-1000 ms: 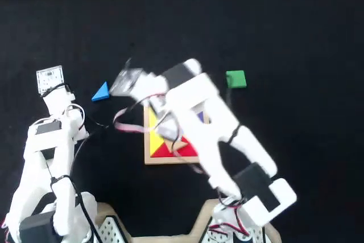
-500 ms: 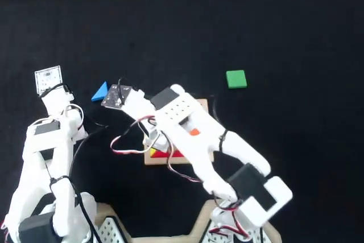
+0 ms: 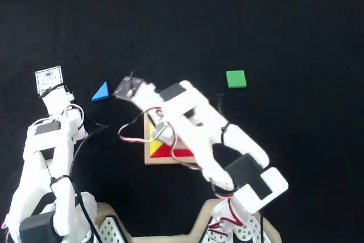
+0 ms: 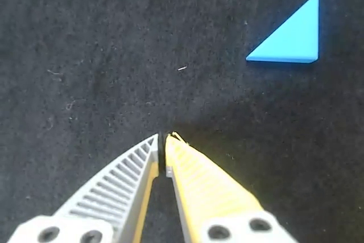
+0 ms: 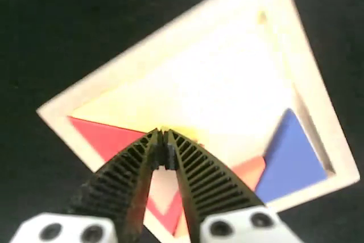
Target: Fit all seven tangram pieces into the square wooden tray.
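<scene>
The blue triangle (image 3: 101,92) lies on the black bench (image 3: 284,38) at 10 o'clock from the wooden tray (image 3: 149,157) and toward 2 o'clock of the left tool (image 4: 165,140), which is clenched and empty, so the left arm looks the nearer. The right tool (image 5: 165,136), also clenched on nothing, hangs over the partly filled tray. The green square (image 3: 236,78) sits well apart at 1 o'clock.

1. On the black table (image 3: 284,32), near its middle: tray (image 3: 154,160), mostly covered by the right arm (image 3: 196,120).
2. Inside it, at the uncovered near-left corner: yellow piece (image 3: 152,140) and red piece (image 3: 164,152), touching.
3. Left of the tray, well apart, flat on the table: blue triangle (image 3: 101,92), near the left arm's (image 3: 45,146) far end.
4. Beyond the tray's far right corner, apart from it: green square (image 3: 236,78).
5. On the left arm's far end: its own white circuit board.
</scene>
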